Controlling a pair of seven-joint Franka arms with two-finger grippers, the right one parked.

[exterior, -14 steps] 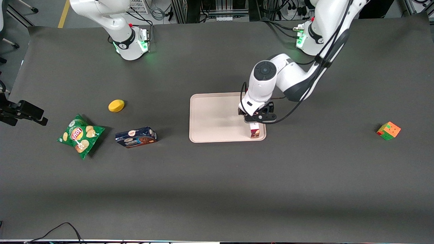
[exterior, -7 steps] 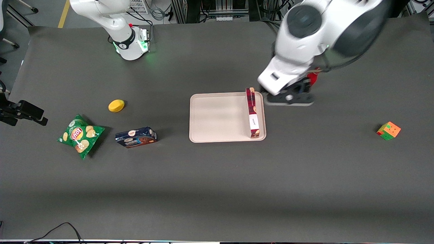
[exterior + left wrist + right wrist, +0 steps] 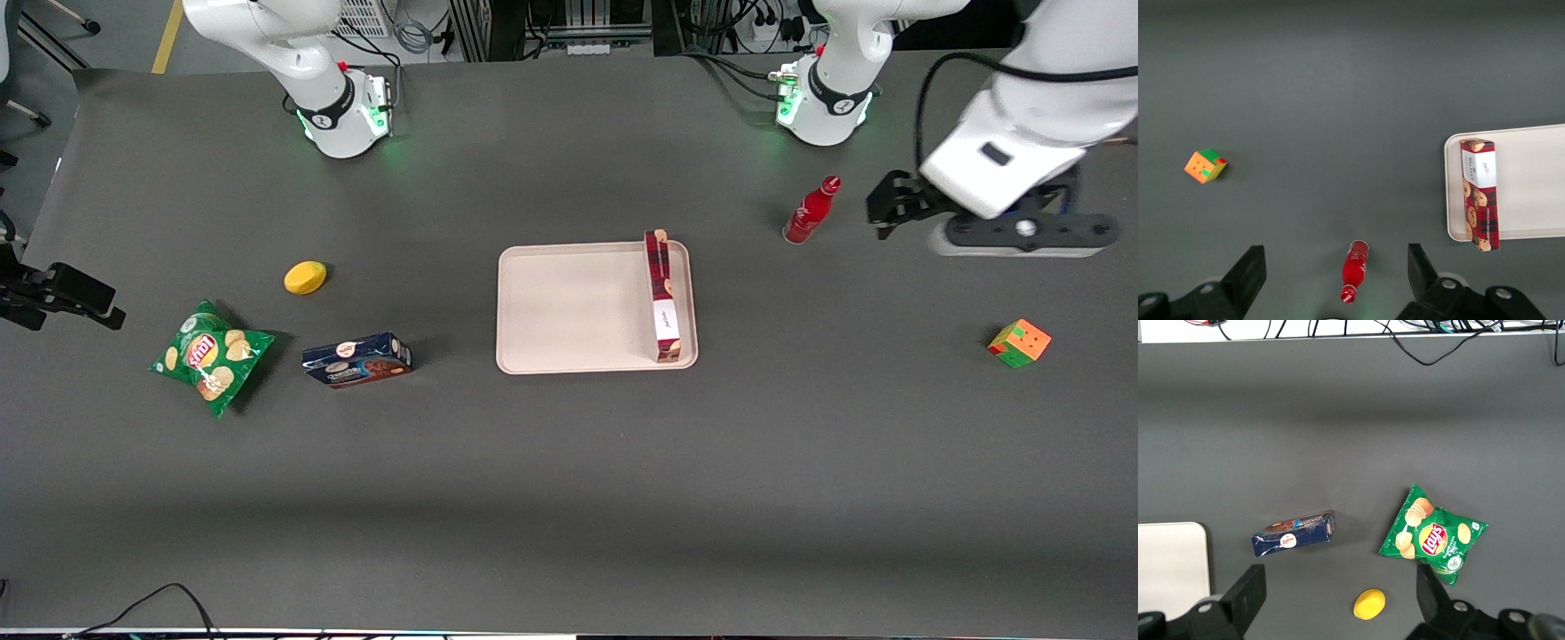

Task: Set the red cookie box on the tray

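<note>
Red cookie box point(image 3: 661, 296) lies flat on the tray point(image 3: 569, 307), along the tray's edge toward the working arm's end, one end at the corner nearest the front camera. We count one tray and one red cookie box. Our hand point(image 3: 1335, 280) hangs high above the desk point(image 3: 569, 498) near the working arm's end, fingers point(image 3: 1248, 273) spread wide and holding nothing, over one red bottle point(image 3: 810, 211). Elsewhere lie one puzzle cube point(image 3: 1019, 343), one blue cookie box point(image 3: 357, 359), one green chip bag point(image 3: 210, 356) and one yellow lemon point(image 3: 305, 276).
</note>
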